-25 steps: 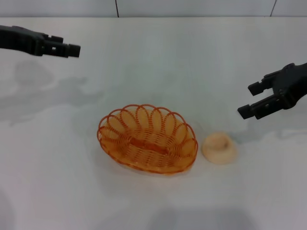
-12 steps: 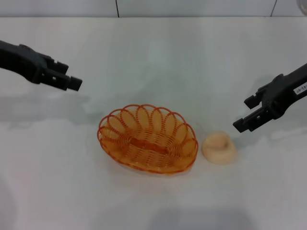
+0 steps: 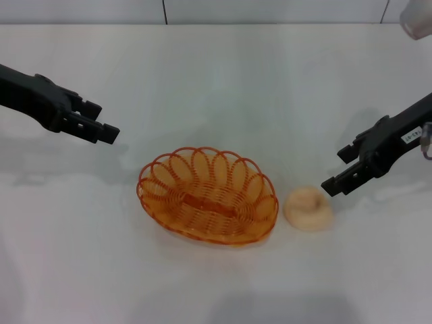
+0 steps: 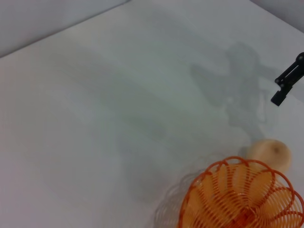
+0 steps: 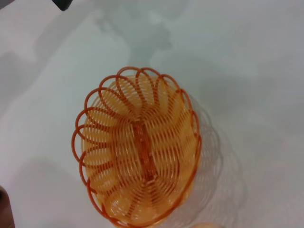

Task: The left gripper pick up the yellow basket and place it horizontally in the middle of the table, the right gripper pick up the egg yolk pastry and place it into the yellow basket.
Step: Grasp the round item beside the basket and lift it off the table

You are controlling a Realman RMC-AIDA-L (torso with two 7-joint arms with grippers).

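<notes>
The yellow basket (image 3: 208,196) rests on the white table (image 3: 216,74) near its middle, its long axis running roughly left to right and a little skewed. Just to its right lies the egg yolk pastry (image 3: 308,208), close to the basket's rim. My left gripper (image 3: 102,122) hovers open to the upper left of the basket, apart from it. My right gripper (image 3: 335,171) hangs open just up and right of the pastry, holding nothing. The left wrist view shows the basket (image 4: 242,199), the pastry (image 4: 270,153) and the right gripper's fingers (image 4: 287,81). The basket (image 5: 137,166) sits near the middle of the right wrist view.
The wall's lower edge runs along the back of the table. A pale object (image 3: 418,19) shows at the top right corner. Bare tabletop lies all round the basket and pastry.
The left gripper has come down and in toward the basket's upper left. The right gripper has sunk and shifted left toward the pastry. Basket and pastry have not moved.
</notes>
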